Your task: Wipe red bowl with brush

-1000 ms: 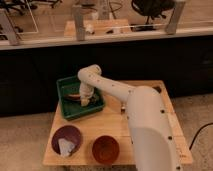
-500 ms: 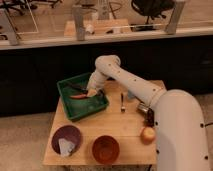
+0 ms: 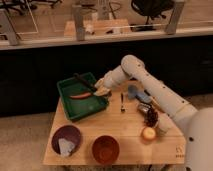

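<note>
In your camera view, the gripper (image 3: 102, 90) sits at the right edge of the green tray (image 3: 64, 86), its fingers pinching the brush (image 3: 85, 81), whose black handle slants back-left over the tray. Your red bowl (image 3: 105, 148) stands well apart at the table's (image 3: 127, 127) front edge, beside the purple bowl (image 3: 66, 139).
</note>
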